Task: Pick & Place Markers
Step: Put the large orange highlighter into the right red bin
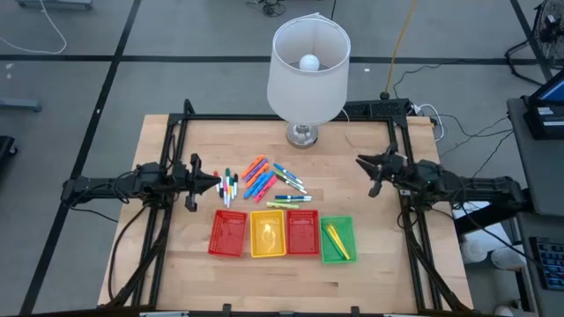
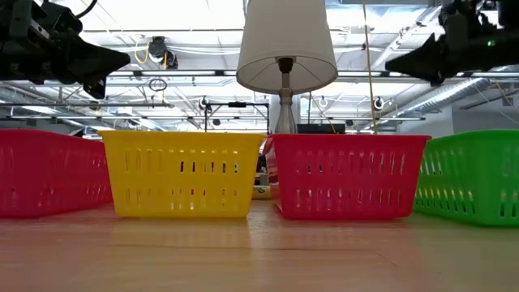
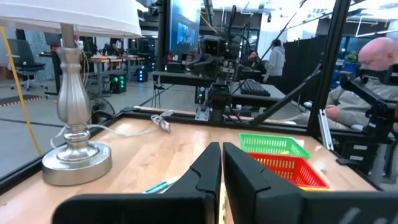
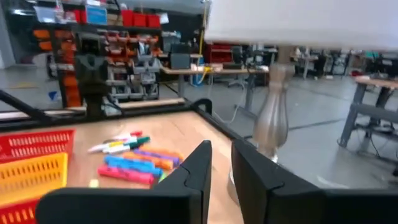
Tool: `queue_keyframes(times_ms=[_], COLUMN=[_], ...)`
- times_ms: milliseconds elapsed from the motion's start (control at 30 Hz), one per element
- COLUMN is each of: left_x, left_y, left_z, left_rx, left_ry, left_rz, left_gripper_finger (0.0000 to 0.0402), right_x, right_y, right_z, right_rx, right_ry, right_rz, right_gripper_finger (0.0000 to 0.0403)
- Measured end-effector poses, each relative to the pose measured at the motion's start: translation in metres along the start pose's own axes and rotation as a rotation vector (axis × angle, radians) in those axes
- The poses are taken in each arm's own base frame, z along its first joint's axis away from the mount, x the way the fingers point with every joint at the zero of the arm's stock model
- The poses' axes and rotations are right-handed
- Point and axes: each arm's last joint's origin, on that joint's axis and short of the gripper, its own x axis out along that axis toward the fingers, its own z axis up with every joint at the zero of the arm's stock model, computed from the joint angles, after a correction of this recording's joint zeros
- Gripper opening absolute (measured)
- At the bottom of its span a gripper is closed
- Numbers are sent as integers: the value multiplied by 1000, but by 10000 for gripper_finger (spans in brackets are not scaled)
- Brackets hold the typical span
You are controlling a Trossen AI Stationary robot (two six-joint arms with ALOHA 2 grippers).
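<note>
The markers (image 1: pixel 263 183) are scattered loose on the wooden table (image 1: pixel 370 264), near its middle, between the lamp (image 1: pixel 307 70) at the far edge and the row of trays along the near edge. Their long axes are mixed: a small white-bodied group lies roughly far-to-near toward the left edge, an orange and blue cluster is tilted diagonally, and several nearer the trays lie almost parallel to the near edge. Two yellow markers (image 1: pixel 336 239) are seen inside the green tray (image 1: pixel 337 254), long axes running diagonally.

The four trays (red (image 1: pixel 227 234), yellow (image 1: pixel 268 233), red (image 1: pixel 302 232), green) are set side by side, touching or nearly so.

The left gripper (image 1: pixel 214 182) is held above the table just beside the white-bodied group, fingers pressed together and empty. The right gripper (image 1: pixel 363 162) is held nearer the right edge, well apart from the markers, with a narrow gap between its fingers and nothing between them.

Bare tabletop is left along the right side of the scatter and toward the near corners.
</note>
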Motion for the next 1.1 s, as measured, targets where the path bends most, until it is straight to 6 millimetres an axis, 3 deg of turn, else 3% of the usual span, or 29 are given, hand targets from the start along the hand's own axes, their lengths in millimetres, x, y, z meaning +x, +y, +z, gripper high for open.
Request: queue_keyframes(times_ms=[233,400,600,867,1100], left_x=[0,0,-2,12,39], left_y=[1,2,6,6,7], left_z=[2,7,16,25,33], left_rx=[43,6,-79,-207,-195], left_ry=[-26,-78,-118,119,368], left_rz=[26,76,248,312,425], left_gripper_finger=[21,21,21,25,75], right_x=[2,1,-2,-9,-14], right_y=[3,5,6,3,0], right_z=[-22,-25,-25,-23,-18], right_rx=[19,10,13,20,23], right_ry=[40,69,60,33,-30], right_rz=[63,124,195,185,182], right_gripper_finger=[26,3,3,2,2])
